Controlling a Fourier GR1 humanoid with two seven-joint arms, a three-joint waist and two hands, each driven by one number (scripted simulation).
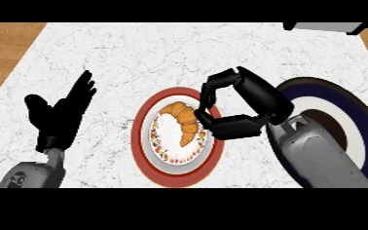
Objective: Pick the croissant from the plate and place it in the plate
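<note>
One head view looks steeply down, close over the counter [144,53].

1. We see a golden-brown crescent croissant [185,122], more orange along its outer curve.
2. The round red-rimmed plate [144,143] has a white middle, and a ring of small red, yellow and green marks runs round this white part.
3. The round dark blue plate [338,100] carries one broad white band.
4. The white marble counter [144,53] shows thin grey veins.
5. The brown wooden strip [16,44] has a light grain.
6. The left hand [61,114] and the right hand [265,100] are plain black; we find both forearms [320,158] grey.
</note>
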